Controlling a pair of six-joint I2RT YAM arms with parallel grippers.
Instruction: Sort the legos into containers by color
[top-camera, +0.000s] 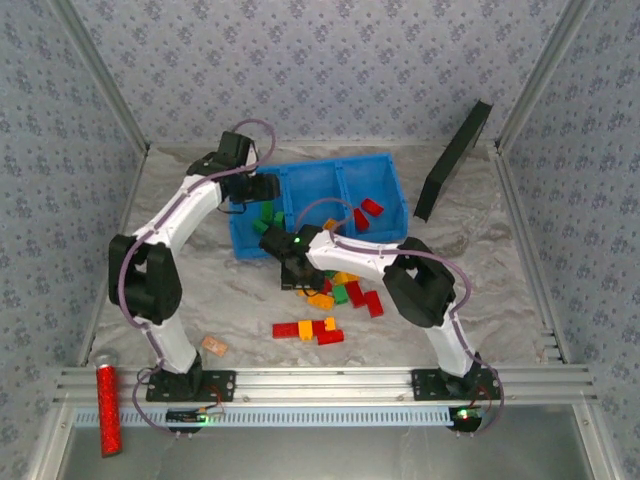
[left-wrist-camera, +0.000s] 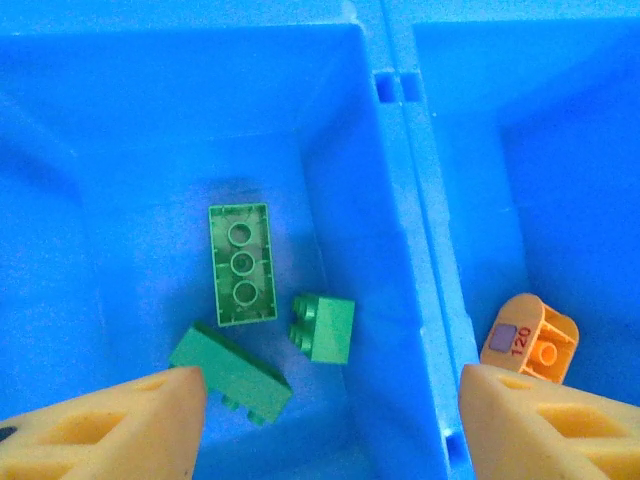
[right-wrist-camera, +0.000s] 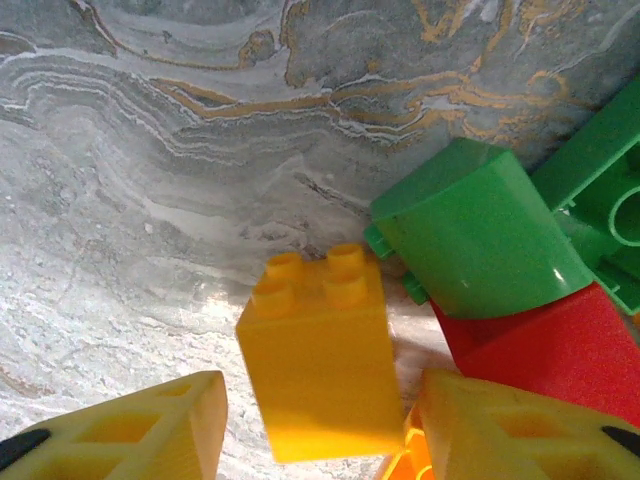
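Right gripper (right-wrist-camera: 316, 446) jaws astride four-studded yellow lego (right-wrist-camera: 320, 350)

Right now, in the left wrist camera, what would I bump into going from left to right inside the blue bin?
long green brick → small green brick → blue wall → orange piece

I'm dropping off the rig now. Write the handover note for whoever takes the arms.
Left claw: open above the blue bin's left compartment, empty; three green legos lie inside.
Right claw: down at the mixed pile on the table, jaws either side of a yellow lego; grip unclear.
Done: an orange piece in the middle compartment, red legos in the right.
To do: sort that pile.
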